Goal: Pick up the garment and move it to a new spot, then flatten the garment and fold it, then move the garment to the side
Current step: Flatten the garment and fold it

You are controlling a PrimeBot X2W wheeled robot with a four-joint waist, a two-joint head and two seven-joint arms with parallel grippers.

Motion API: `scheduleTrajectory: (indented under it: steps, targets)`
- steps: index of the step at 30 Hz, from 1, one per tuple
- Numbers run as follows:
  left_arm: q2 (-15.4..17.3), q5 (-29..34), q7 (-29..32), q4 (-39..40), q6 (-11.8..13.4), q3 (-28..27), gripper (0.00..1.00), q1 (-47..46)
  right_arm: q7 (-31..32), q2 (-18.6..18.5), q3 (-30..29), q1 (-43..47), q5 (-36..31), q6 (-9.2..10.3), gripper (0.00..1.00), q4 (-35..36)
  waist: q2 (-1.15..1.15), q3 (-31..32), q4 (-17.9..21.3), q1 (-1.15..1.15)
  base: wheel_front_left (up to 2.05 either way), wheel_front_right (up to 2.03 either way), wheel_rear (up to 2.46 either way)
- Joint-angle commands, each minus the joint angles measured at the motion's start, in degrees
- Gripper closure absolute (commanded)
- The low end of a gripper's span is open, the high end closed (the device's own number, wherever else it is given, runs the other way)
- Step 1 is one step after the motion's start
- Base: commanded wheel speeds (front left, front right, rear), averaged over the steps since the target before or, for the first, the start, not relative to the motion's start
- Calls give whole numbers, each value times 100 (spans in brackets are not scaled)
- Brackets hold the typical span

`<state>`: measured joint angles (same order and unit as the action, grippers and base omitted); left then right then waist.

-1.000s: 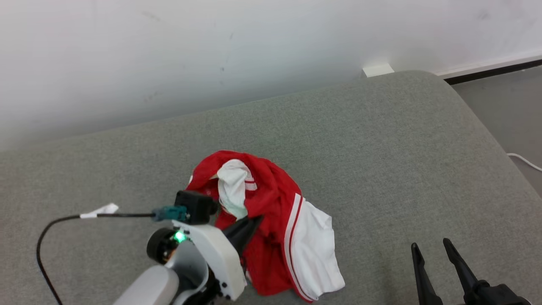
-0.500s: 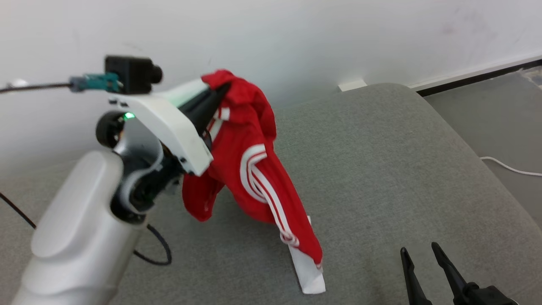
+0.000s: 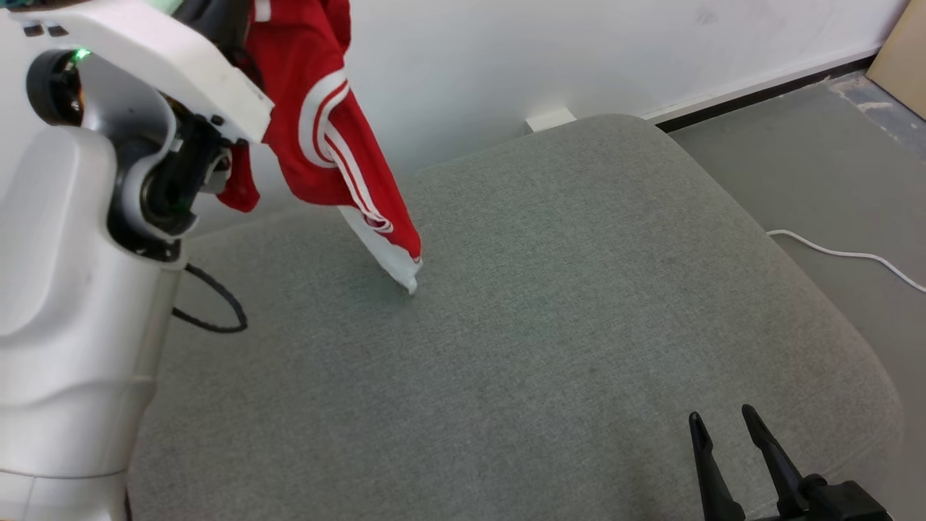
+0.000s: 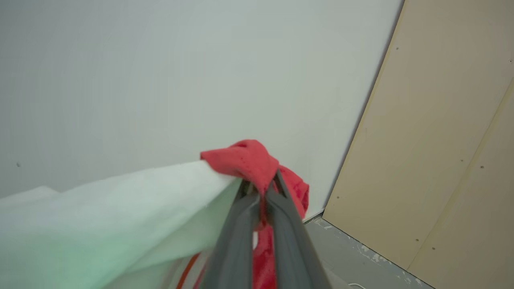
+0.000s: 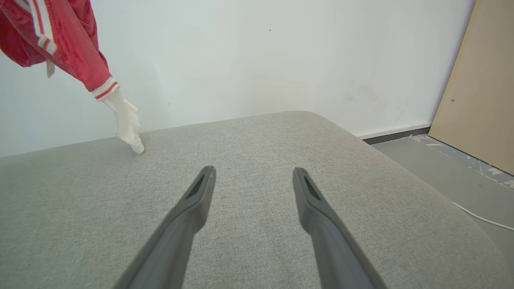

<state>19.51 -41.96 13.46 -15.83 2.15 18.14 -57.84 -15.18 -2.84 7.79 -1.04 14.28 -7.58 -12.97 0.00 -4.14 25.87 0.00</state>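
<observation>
The garment (image 3: 318,130) is red with white stripes and white panels. It hangs high at the upper left of the head view, bunched at the top, and its white tip (image 3: 409,281) just touches the grey cushion (image 3: 564,325). In the left wrist view my left gripper (image 4: 261,188) is shut on a red fold of the garment (image 4: 245,158), with white cloth draped to its left. My right gripper (image 3: 723,420) stands open and holds nothing, low over the cushion's near right part. The right wrist view shows the right gripper (image 5: 253,174) far from the hanging garment (image 5: 64,44).
A white wall runs behind the cushion, with a small white block (image 3: 550,119) at its foot. Grey floor (image 3: 810,145) lies to the right, with a white cable (image 3: 839,253) on it. A beige board (image 5: 478,80) leans against the wall. A black cable (image 3: 217,307) loops by my left arm.
My left arm has lifted the garment from a heap on the cushion up high, so it now hangs with only its white tip touching. The head camera has shifted. The right gripper stays put.
</observation>
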Motion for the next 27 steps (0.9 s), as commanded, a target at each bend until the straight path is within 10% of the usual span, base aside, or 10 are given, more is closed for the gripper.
scheduleTrajectory:
  steps: [1,14,27]
  targets:
    - [-27,60,-51,-33,-1,-3,100,50,6,-10,-19,-32,56,17,0,18,0,-8,0,0,0,0,0]
    - [-799,-290,-955,313,-40,713,100,3385,6,-10,-207,47,-90,17,0,71,0,-150,-468,0,0,0,0]
    - [-500,-266,-1443,695,183,955,100,5515,6,-11,-289,92,-345,17,0,44,0,-115,-1122,0,0,0,0]
